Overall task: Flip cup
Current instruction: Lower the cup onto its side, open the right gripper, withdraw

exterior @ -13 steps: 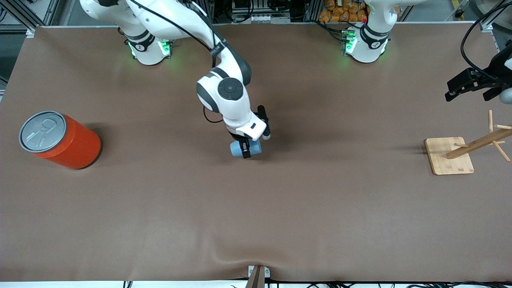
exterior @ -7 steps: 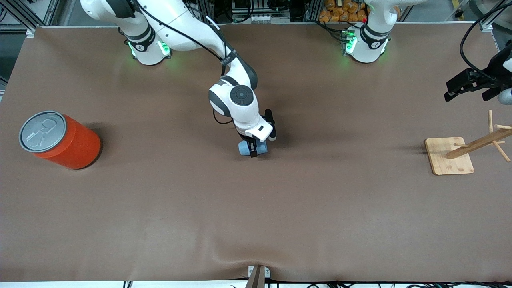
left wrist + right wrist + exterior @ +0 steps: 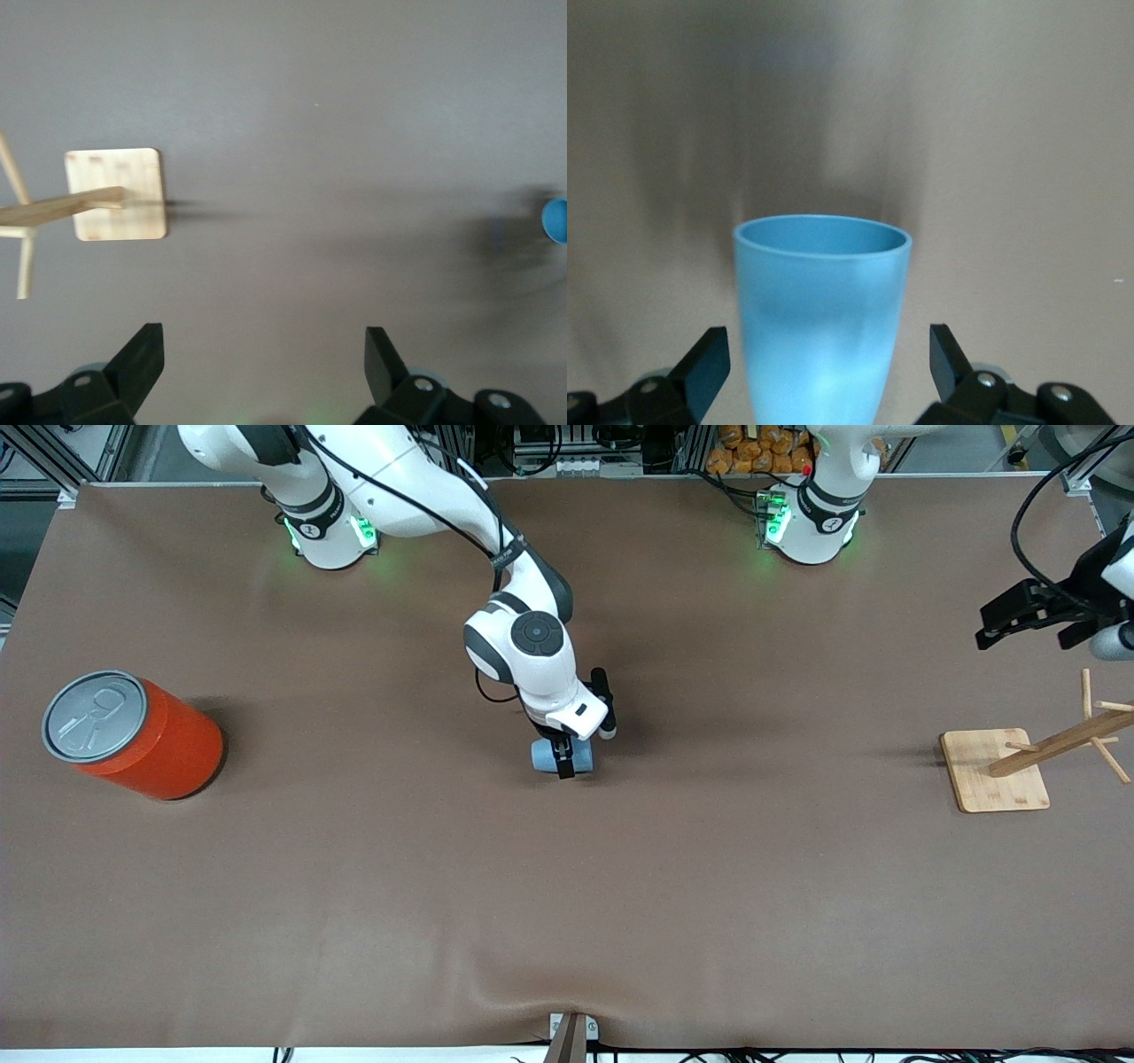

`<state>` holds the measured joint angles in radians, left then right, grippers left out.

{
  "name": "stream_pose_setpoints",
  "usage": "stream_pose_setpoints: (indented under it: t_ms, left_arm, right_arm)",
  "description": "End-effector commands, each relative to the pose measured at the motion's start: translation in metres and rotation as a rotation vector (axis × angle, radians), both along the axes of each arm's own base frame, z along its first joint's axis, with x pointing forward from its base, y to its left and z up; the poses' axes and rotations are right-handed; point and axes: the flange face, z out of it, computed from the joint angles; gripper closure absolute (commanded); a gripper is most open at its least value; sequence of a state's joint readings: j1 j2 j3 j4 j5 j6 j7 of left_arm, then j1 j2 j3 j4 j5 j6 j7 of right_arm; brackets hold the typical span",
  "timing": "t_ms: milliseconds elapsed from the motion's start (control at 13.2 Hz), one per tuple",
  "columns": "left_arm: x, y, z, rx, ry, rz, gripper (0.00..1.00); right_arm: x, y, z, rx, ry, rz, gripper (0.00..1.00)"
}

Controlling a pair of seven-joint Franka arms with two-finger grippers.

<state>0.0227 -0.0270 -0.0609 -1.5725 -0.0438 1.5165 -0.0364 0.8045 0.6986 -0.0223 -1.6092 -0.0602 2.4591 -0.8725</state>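
The light-blue cup (image 3: 547, 755) is at the middle of the table, under my right gripper (image 3: 563, 762). In the right wrist view the cup (image 3: 819, 310) lies on its side between the two fingers (image 3: 700, 363) with its open rim pointing toward the top of the picture. There is a gap on each side, so the right gripper (image 3: 829, 335) is open around the cup. I cannot tell whether the cup rests on the table. My left gripper (image 3: 985, 633) waits open and empty in the air at the left arm's end (image 3: 263, 336). The cup's edge also shows in the left wrist view (image 3: 556, 219).
A big orange can (image 3: 133, 733) with a grey lid stands near the right arm's end of the table. A wooden peg rack on a square base (image 3: 992, 771) stands at the left arm's end, under the left gripper; it also shows in the left wrist view (image 3: 115, 195).
My right gripper and the cup have moved toward the left arm's end of the table, mostly in the first half second. The left gripper has shifted slightly.
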Motion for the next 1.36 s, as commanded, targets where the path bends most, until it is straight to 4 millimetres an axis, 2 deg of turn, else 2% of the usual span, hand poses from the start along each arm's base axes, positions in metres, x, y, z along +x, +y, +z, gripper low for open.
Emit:
stream_pose_setpoints:
  t_ms: [0,152,303,379,682,758,833,1061,1212,1288]
  left_arm:
    - [0.015,-0.016,-0.029,-0.118,0.057,-0.003,0.0]
    - [0.03,-0.037,-0.055,-0.176,0.069,-0.011,0.0]
    - [0.041,-0.066,-0.091,-0.233,0.063,-0.018,0.0]
    - [0.045,-0.079,-0.108,-0.279,0.055,-0.009,0.0]
    - [0.058,-0.122,-0.172,-0.38,0.064,0.019,0.0]
    - [0.062,-0.136,-0.191,-0.401,0.08,0.023,0.0]
    - [0.066,-0.15,-0.206,-0.437,0.089,0.037,0.0]
    - [0.069,-0.187,-0.254,-0.556,0.119,0.117,0.0]
    - [0.061,-0.212,-0.283,-0.627,0.137,0.181,0.0]
    - [0.058,-0.22,-0.298,-0.651,0.142,0.199,0.0]
  right_arm:
    - [-0.007,-0.007,0.058,-0.018,0.029,-0.099,0.0]
    - [-0.011,-0.01,0.093,-0.009,0.042,-0.157,0.0]
    - [-0.004,-0.028,0.126,0.031,0.108,-0.239,0.0]
    - [0.005,-0.046,0.145,0.039,0.131,-0.282,0.0]
    - [0.06,-0.126,0.217,0.063,0.141,-0.528,0.0]
    - [0.078,-0.154,0.233,0.06,0.149,-0.606,0.0]
    - [0.095,-0.185,0.24,0.059,0.154,-0.668,0.0]
    - [0.144,-0.297,0.249,0.087,0.136,-0.849,0.0]
    - [0.169,-0.37,0.26,0.123,0.107,-0.992,0.0]
    - [0.175,-0.395,0.262,0.148,0.105,-1.065,0.0]
